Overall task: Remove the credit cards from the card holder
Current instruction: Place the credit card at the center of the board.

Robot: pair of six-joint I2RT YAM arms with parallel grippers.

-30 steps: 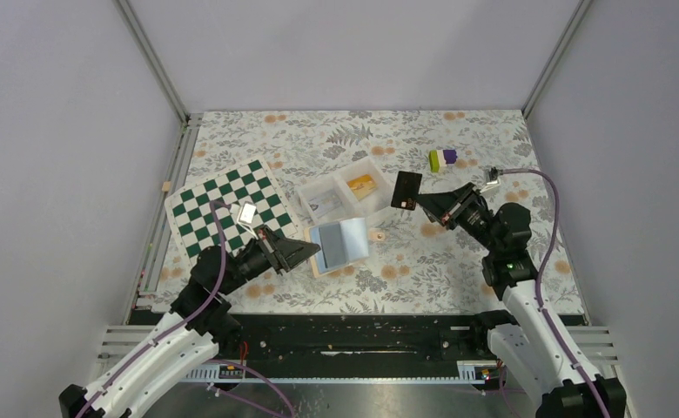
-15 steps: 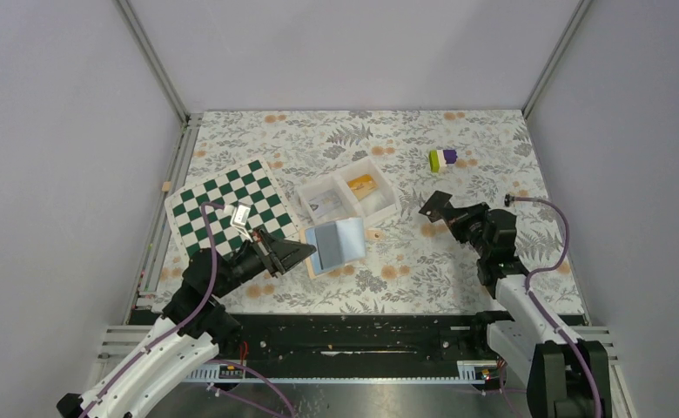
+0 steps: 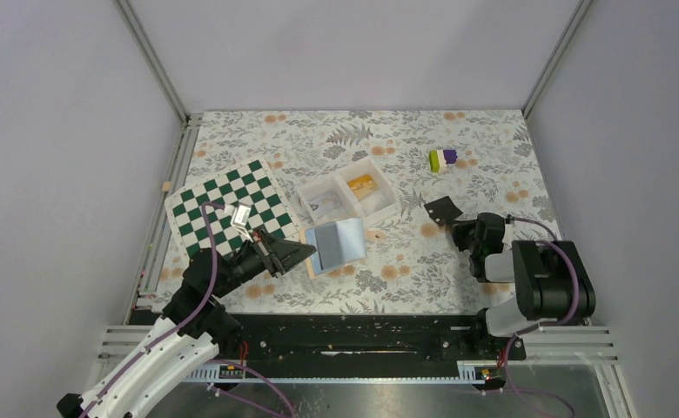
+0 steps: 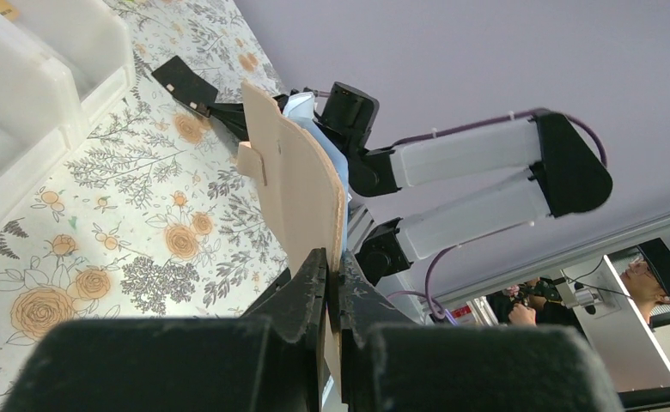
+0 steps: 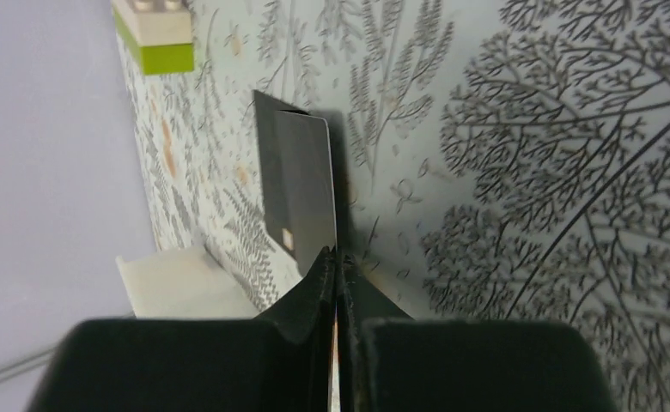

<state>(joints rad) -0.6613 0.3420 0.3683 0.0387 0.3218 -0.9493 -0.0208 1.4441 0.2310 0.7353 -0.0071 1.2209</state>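
Observation:
The card holder (image 3: 336, 244) is held open above the table's middle, two pale blue panels up. My left gripper (image 3: 304, 253) is shut on its left edge; in the left wrist view the tan outer side (image 4: 293, 180) rises from between my closed fingers, at gripper point (image 4: 333, 262). My right gripper (image 3: 460, 225) is shut on the edge of a dark card (image 3: 443, 210), held low over the floral cloth. In the right wrist view the card (image 5: 297, 180) rises from my gripper (image 5: 337, 257) with its flat face in view. A pale card (image 3: 326, 205) lies in the white tray's left compartment.
The white two-compartment tray (image 3: 379, 207) stands just behind the holder, with an orange item (image 3: 361, 184) in its right half. A green-and-white chequered board (image 3: 214, 196) lies at the left. A green-purple block (image 3: 443, 159) sits at the back right.
My right arm has pulled back toward the near right and lowered, carrying the dark card from beside the tray down close to the cloth. My left gripper has stayed on the holder.

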